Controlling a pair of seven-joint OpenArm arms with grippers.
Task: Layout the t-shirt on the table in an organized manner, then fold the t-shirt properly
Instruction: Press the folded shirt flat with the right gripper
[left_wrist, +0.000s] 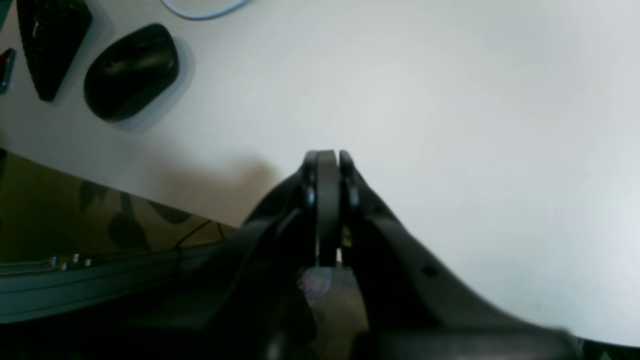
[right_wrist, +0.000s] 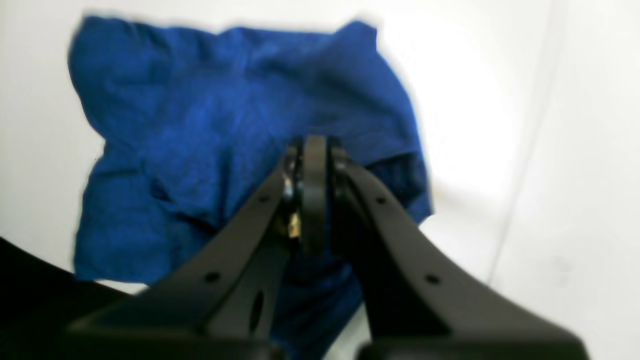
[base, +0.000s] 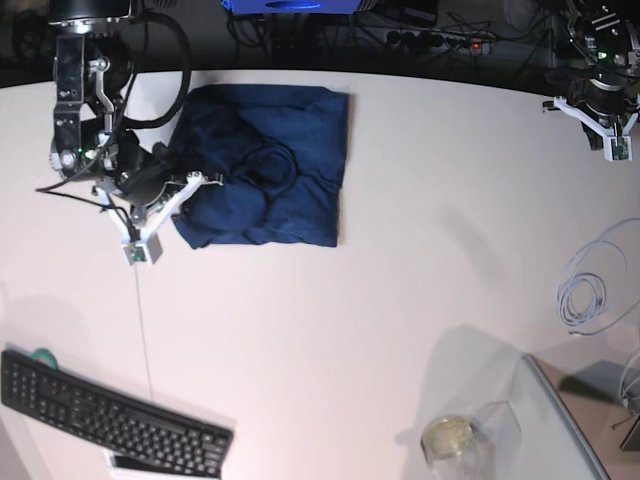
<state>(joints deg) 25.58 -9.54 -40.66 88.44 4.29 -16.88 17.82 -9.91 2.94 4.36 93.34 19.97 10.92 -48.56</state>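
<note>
Both of my grippers are clenched on nothing. My right gripper (right_wrist: 314, 150) hovers just over the near edge of the dark navy knit t-shirt (right_wrist: 240, 135), bunched ahead on the smooth white table (base: 380, 300), probably to pinch it. My left gripper (left_wrist: 327, 157) waits well apart over bare tabletop.

Base view: high overhead, facing down on whole table (base: 330, 300), far off. Left wrist view: close behind left gripper (left_wrist: 327, 157), over table edge. Right wrist view: close behind right gripper (right_wrist: 314, 145), above t-shirt (right_wrist: 200, 125); t-shirt shared with base view.
</note>
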